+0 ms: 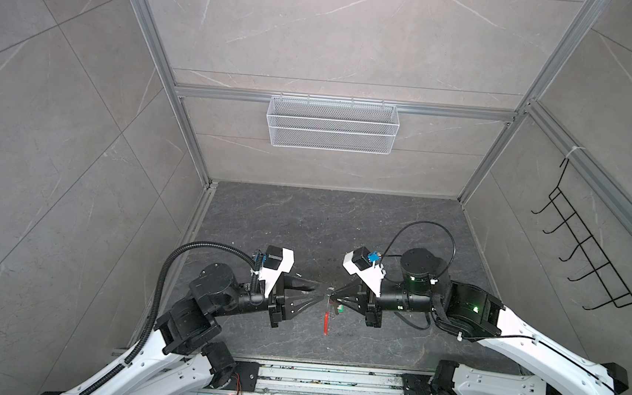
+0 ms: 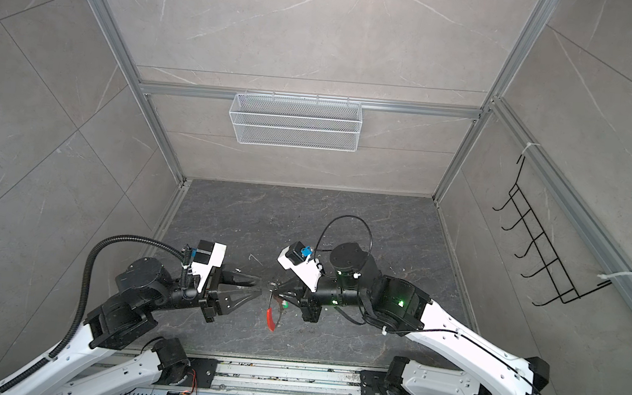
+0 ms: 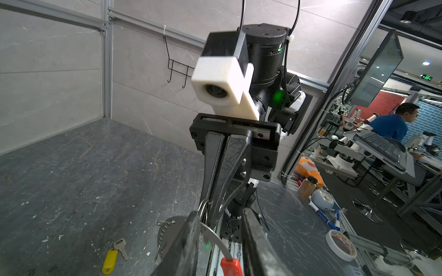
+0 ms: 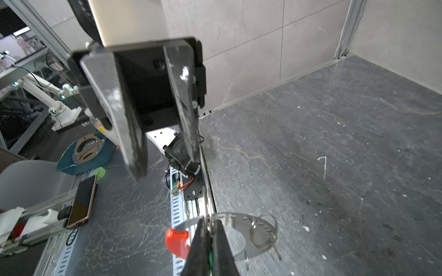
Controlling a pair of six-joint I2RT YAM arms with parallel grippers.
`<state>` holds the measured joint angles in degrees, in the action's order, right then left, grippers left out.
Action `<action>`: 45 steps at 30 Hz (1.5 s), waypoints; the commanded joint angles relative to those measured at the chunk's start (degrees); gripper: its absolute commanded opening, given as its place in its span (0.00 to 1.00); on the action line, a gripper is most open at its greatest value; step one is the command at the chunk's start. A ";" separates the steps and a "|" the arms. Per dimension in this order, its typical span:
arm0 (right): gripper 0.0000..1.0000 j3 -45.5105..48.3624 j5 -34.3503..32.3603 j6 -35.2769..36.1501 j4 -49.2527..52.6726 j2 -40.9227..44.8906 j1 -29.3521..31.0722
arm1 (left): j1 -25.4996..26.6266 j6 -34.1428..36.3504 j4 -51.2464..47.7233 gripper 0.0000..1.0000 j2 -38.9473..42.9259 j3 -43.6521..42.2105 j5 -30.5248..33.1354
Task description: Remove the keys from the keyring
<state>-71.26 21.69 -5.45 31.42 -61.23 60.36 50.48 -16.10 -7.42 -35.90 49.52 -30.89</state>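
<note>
- The table (image 1: 305,220) is a dark grey, veined slab, scuffed and flecked with white. Pale grey stone-look walls (image 1: 60,147) in an aluminium frame close it in.
- A white mesh basket (image 1: 331,124) hangs on the back wall, and a black wire hook rack (image 1: 588,247) hangs on the right-hand wall.
- The right gripper (image 1: 332,293) is pinched tight on the keyring (image 4: 235,221) above the table's near middle, with the red segment (image 1: 324,320) dangling below.
- The green key (image 1: 340,307) hangs under that gripper.
- The left gripper (image 1: 318,289) has its jaws narrowly apart, tips just beside the keyring.
- The yellow key (image 3: 110,258) lies loose on the table.
</note>
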 commanded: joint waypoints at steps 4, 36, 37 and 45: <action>0.00 -8.31 1.62 6.90 15.29 -4.07 -0.31 | -0.03 3.53 -13.27 0.32 -6.89 6.72 -6.94; 0.00 -15.97 5.54 10.64 25.21 -10.74 -0.36 | -0.03 8.00 -20.89 0.14 -15.09 12.38 -13.14; 0.00 -15.93 5.51 10.62 25.20 -10.83 -0.42 | -0.03 7.94 -20.79 0.12 -15.16 12.37 -13.14; 0.13 -15.25 3.43 8.85 22.60 -9.83 -0.40 | 0.07 6.31 -16.06 0.00 -12.79 9.94 -8.79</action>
<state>-85.52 26.13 4.08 55.96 -71.79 59.96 50.50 -8.97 -27.94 -50.68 59.27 -41.82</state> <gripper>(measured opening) 0.104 0.055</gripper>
